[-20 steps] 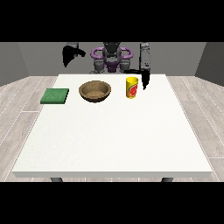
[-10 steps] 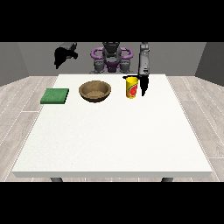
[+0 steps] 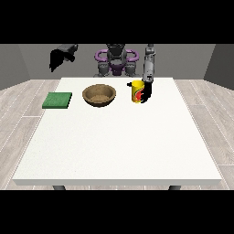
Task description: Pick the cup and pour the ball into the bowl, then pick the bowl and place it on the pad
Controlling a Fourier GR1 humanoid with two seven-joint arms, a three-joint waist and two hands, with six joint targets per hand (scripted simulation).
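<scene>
You're at the first step, grasping the cup (image 3: 136, 92), upright on the desk (image 3: 119, 137) right of the bowl (image 3: 99, 95). The hand at the view's right (image 3: 146, 93) touches it; finger closure unclear. Next, lift and tip toward the bowl.

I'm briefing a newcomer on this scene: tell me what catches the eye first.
The yellow cup stands out at the table's far side, with the black hand at the view's right against it. Left of it sits the brown bowl, and further left the green pad lies flat. The other hand hangs raised above the table's far left corner.
</scene>
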